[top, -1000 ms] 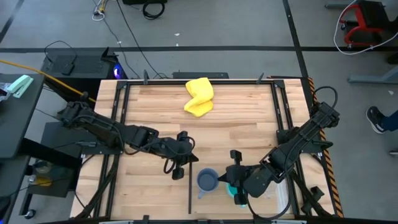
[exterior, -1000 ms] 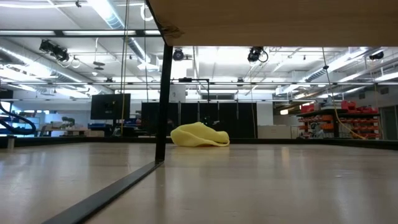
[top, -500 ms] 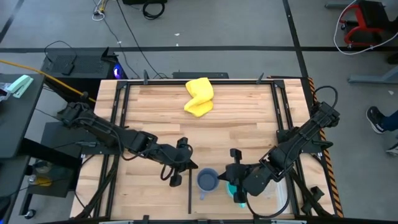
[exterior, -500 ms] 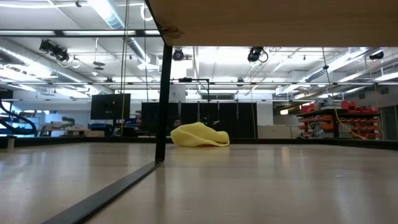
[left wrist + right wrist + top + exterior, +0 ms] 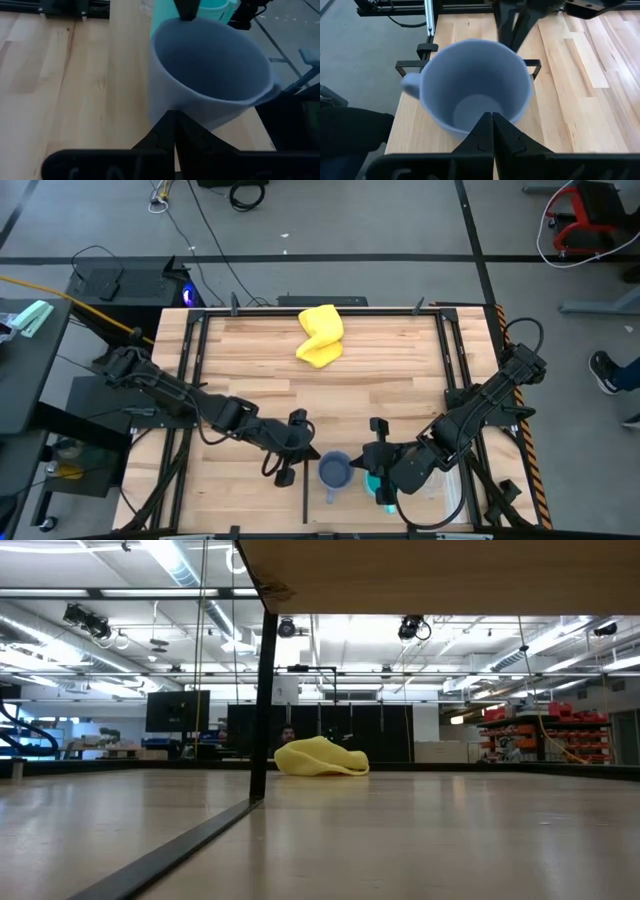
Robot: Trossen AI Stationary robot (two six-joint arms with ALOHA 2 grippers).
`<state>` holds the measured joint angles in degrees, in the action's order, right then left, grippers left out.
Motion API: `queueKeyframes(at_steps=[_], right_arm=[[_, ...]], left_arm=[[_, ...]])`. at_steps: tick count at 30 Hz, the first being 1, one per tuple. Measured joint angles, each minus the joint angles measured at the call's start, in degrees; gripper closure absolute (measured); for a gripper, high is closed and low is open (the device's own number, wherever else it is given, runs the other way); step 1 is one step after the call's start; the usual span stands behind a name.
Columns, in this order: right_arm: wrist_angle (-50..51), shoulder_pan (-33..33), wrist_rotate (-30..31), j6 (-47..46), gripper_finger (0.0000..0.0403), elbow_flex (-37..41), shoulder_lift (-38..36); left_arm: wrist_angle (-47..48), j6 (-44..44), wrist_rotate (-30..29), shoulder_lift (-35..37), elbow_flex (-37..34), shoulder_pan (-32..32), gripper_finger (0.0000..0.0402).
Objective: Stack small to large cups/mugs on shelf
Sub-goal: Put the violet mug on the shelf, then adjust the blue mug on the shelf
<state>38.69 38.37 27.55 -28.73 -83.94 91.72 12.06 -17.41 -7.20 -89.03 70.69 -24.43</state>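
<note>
The grey-blue mug (image 5: 333, 470) stands upright on the wood near the table's near edge, its handle (image 5: 410, 85) toward that edge. My left gripper (image 5: 303, 452) is shut, its tips at the mug's left wall. My right gripper (image 5: 360, 463) is shut, its tips at the mug's right rim. The cyan mug (image 5: 376, 486) stands right of the grey-blue one, mostly under my right gripper; it also shows in the left wrist view (image 5: 210, 6). A clear rim (image 5: 146, 6) shows beside it; I cannot tell if it is the clear cup. My left gripper's shut fingertips (image 5: 172, 117) lie level against the mug's outer wall (image 5: 165, 100) from the table's left; I cannot tell whether they touch it. My right gripper's shut fingertips (image 5: 492, 120) stand at the mug's rim (image 5: 470, 135) from the table's right; I cannot tell whether they touch it.
A crumpled yellow cloth (image 5: 320, 335) lies at the table's far middle and shows in the low view (image 5: 320, 757). A thin black post (image 5: 262, 700) holds a wooden board (image 5: 440, 565) above the low camera. Black rails (image 5: 452, 370) run along the table's sides.
My left gripper has gone toward the table's near edge, up to the grey-blue mug's left side. The mug has turned a little; my right gripper has stayed in place.
</note>
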Motion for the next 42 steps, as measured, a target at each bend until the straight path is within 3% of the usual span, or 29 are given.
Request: queueKeyframes(at_steps=[19, 25, 36, 42], right_arm=[[-0.01, -0.02, -0.04, 0.36, 0.04, 0.02, -0.02], [0.31, 0.13, -0.48, 0.35, 0.0398, 0.2, -1.25], [-0.87, 3.13, -0.33, 0.33, 0.0389, 0.2, -9.12], [0.89, 8.17, -0.19, -5.05, 0.0394, 0.15, -14.73]], left_arm=[[-0.92, 0.11, -0.02, 0.0, -0.04, -2.05, 0.0391], [0.31, 0.15, -0.06, 0.64, -0.04, -1.92, 0.037], [5.9, 0.08, -3.25, 5.77, -0.08, 0.03, 0.0361], [7.4, -0.01, -3.64, 6.43, -0.08, 1.27, 0.036]])
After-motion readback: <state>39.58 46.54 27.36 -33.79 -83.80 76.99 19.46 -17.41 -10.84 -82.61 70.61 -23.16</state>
